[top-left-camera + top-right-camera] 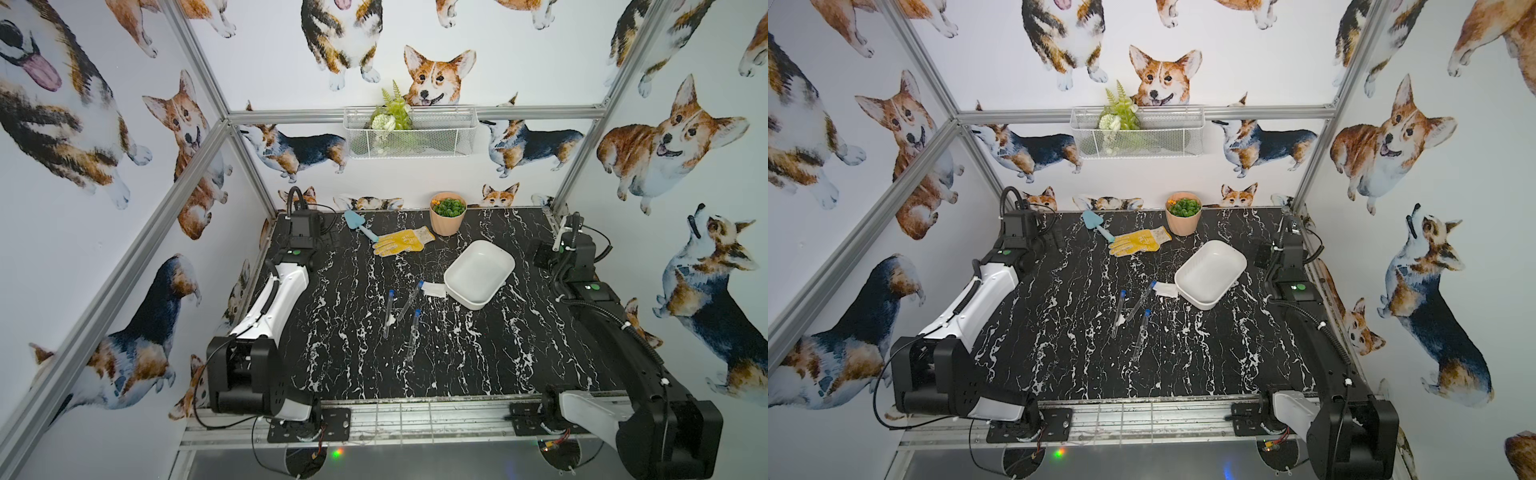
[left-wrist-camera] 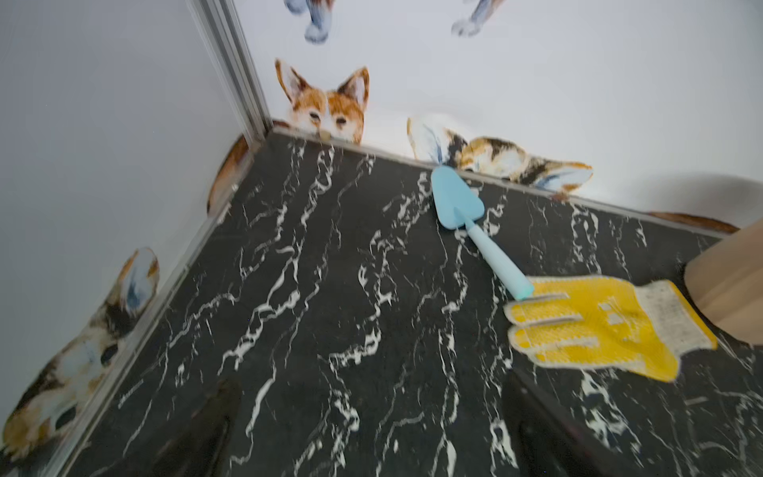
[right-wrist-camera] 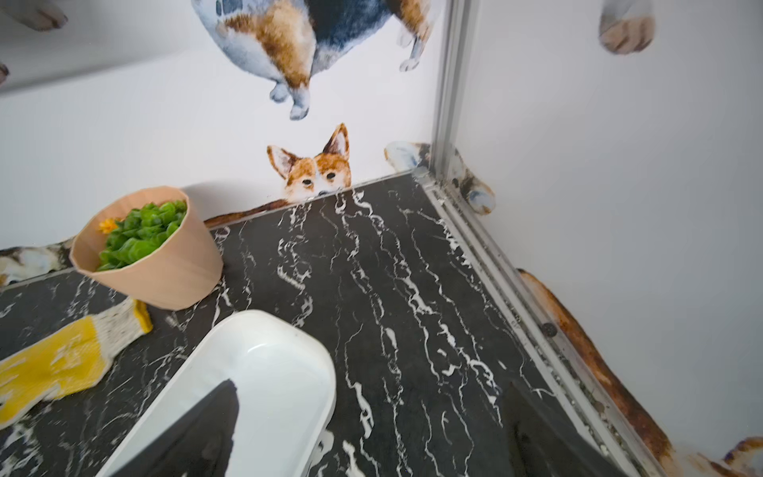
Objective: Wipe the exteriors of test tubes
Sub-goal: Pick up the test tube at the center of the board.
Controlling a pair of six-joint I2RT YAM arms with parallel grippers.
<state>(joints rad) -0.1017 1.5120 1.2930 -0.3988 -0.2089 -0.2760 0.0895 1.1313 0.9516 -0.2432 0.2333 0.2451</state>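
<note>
Plainly, nothing is gripped. In its wrist view the left pincer [image 2: 371, 378] stands wide open over the bare surface [image 2: 330, 289]. The right pincer [image 3: 371, 384] gapes just as wide, empty, with one finger over the dish [image 3: 256, 359]. Both arms sit folded at the sides.

Nearest the front, mid-surface, the three tubes [image 1: 410, 300] lie flat in both top views. Their blue caps point toward the back, and they lie close together but seemingly apart. They look light, stiff, smooth and round, so one may roll or skid from a closing finger. If they are glass, a hard squeeze could crack them. A gentle hold across the barrel near the cap seems best, leaving most of the wall free for wiping. Being clear, they are hard to pick out against the veined surface.

Just behind them lies a small white wipe [image 1: 435, 289], beside the middle tube's cap and close against the dish. It is thin and flat, so awkward to pinch, and the dish wall crowds any reach from the right.

Farther back sit the glove [image 1: 401, 242], the trowel [image 1: 359, 224] with its handle tip at the glove's fingers, and the pot [image 1: 447, 214]. All are well apart from the tubes and in nobody's way.
</note>
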